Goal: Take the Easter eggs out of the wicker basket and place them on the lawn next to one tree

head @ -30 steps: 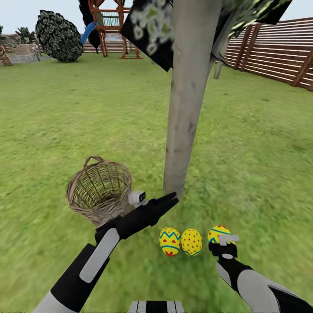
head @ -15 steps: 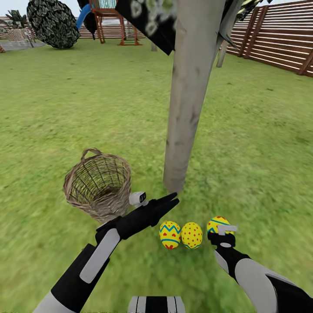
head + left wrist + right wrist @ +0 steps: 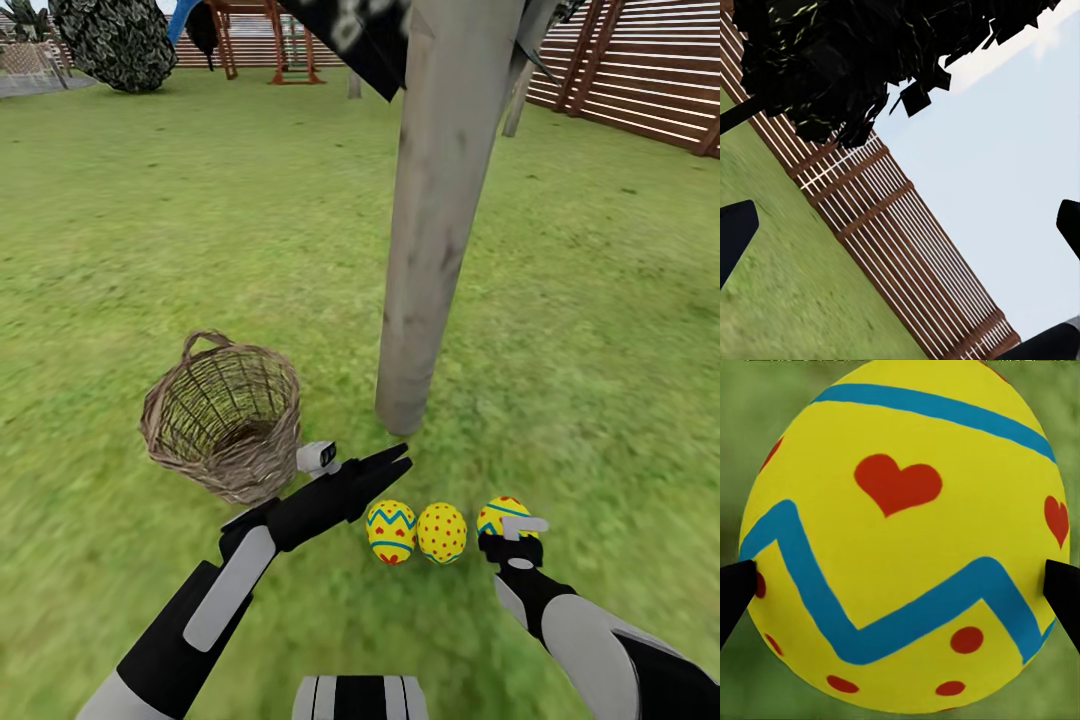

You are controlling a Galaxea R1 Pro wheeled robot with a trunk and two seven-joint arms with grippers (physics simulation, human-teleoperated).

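The basket [image 3: 224, 425] stands upright on the lawn [image 3: 120, 250], its mouth facing up; no egg is seen inside. It is judged light and springy, best taken by the rim or the loop handle.

Just beside it, the left gripper [image 3: 398, 459] is held up in the air, well above the grass, nothing between its fingers. In the left wrist view the dark fingertips [image 3: 735, 236] stand far apart, with fence and sky between them.

Three eggs rest in a row on the grass near the trunk's base: a zigzag egg [image 3: 391, 531], a dotted egg [image 3: 442, 532] just beside it, and a second zigzag egg [image 3: 503, 517] a little apart.

The eggs are judged smooth, rigid and apt to roll or slip; a grip across the widest girth is safest.

The right gripper [image 3: 512, 545] is at the last egg [image 3: 900, 536], its fingertips [image 3: 736, 589] seen at the shell's flanks. Whether it is clamped or just released cannot be told.
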